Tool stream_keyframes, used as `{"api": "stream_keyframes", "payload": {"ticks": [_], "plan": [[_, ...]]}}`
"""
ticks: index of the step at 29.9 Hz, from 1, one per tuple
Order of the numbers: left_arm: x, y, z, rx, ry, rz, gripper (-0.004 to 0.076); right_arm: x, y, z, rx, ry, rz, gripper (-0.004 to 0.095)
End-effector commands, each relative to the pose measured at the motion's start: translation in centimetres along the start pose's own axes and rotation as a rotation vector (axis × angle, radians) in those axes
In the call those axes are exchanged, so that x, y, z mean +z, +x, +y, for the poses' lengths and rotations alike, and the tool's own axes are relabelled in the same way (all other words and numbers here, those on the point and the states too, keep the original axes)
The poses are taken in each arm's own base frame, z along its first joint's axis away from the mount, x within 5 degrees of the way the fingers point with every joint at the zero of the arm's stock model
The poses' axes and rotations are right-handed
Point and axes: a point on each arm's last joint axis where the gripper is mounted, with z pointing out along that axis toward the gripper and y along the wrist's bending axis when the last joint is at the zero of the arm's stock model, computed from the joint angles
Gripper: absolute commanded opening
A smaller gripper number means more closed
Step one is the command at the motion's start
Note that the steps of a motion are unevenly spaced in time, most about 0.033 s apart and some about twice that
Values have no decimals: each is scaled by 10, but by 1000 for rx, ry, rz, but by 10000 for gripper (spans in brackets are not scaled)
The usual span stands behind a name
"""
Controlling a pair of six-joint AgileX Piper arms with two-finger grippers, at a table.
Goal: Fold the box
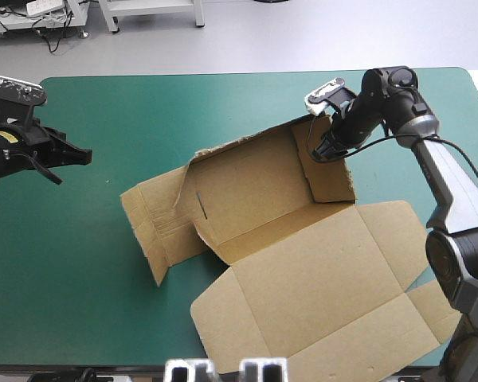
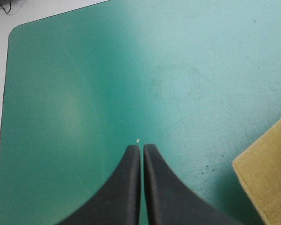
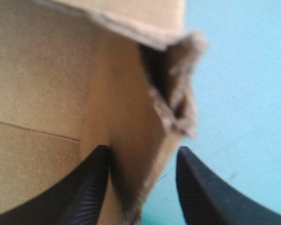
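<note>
The brown box (image 1: 303, 263) lies in the middle and front right of the table. Its big lid panel is flat toward the front, while its back wall and far right side wall (image 1: 331, 171) stand raised. My right gripper (image 1: 323, 147) is at the far right corner, open, its black fingers astride the raised side wall (image 3: 126, 136); the torn corner (image 3: 178, 93) shows just ahead of my right gripper (image 3: 143, 149). My left gripper (image 1: 84, 155) hovers over the table's left side, shut and holding nothing, well apart from the box. A box corner (image 2: 267, 183) shows beside my left gripper (image 2: 141, 147).
Teal-green cover (image 1: 88, 239) stretches between the left gripper and the box's left flap (image 1: 147, 219). The box's front right flaps (image 1: 430, 310) reach the table's front right edge. A tiny white speck (image 2: 138, 139) lies just ahead of the left fingers.
</note>
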Motion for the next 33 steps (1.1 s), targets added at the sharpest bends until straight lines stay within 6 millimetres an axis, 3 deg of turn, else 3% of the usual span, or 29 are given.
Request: {"api": "stream_keyframes", "payload": {"ticks": [1,6,11,18,27,33], "plan": [[-15,-11,0,-10,-10,-108,9,-64,-10,3,40,69,-163,701],[-15,-11,0,-11,-7,-109,9,-111,-16,13,40,56,-320,723],[-14,-9,-1,-14,2,-83,9,-117,-18,17,8,38,-348,723],[-12,-1,0,4,-10,-10,9,-66,-28,4,26,12,-242,723],[0,10,-3,-15,27,36,9,34,-34,-11,64,-76,-57,712],[1,11,-4,-17,30,38,9,58,-33,-13,75,-98,-12,571]]}}
